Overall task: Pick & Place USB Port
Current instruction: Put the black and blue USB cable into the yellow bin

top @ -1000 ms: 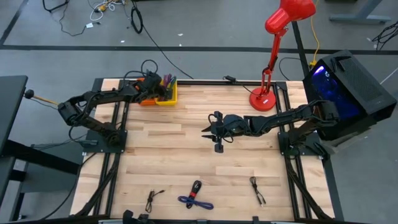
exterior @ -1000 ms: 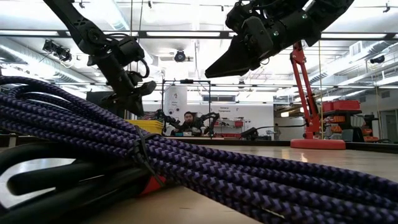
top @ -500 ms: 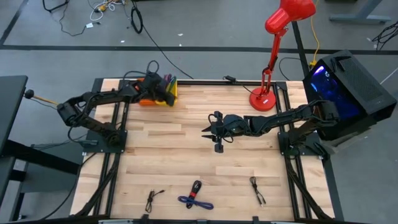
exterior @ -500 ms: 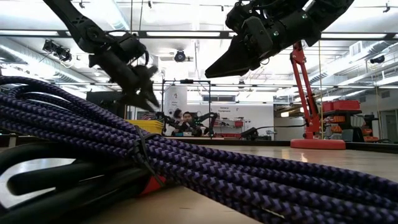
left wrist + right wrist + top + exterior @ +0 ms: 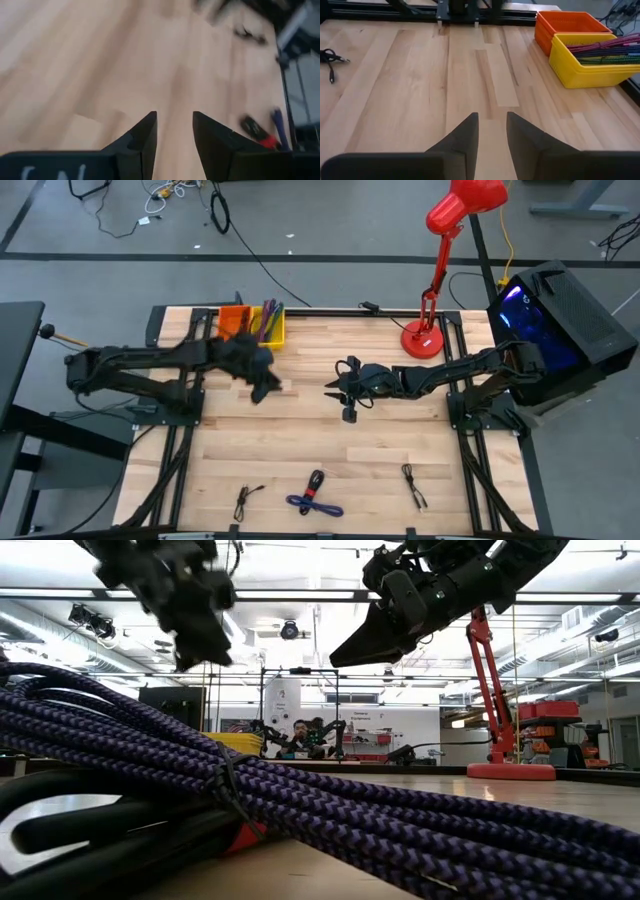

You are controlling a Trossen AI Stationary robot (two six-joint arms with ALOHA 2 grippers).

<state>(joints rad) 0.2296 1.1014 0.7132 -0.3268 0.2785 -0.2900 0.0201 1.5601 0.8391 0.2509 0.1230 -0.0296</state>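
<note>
The left gripper (image 5: 266, 385) hangs above the tabletop (image 5: 300, 440), left of centre and just in front of the yellow bin (image 5: 268, 327). In the left wrist view its fingers (image 5: 145, 135) stand apart with bare wood between them, holding nothing.

The right gripper (image 5: 343, 387) hovers over the middle of the tabletop, pointing toward the left arm. Its fingers (image 5: 465, 132) are also parted and empty, and past them the right wrist view shows the yellow bin holding purple cables beside an orange bin (image 5: 565, 25).

The bundled purple USB cable (image 5: 313, 498) lies at the front edge of the tabletop, well apart from both grippers, and fills the foreground of the low view. A small black cable (image 5: 245, 501) lies to its left and another (image 5: 414, 483) to its right. A red lamp (image 5: 440, 255) stands at the back right corner.
</note>
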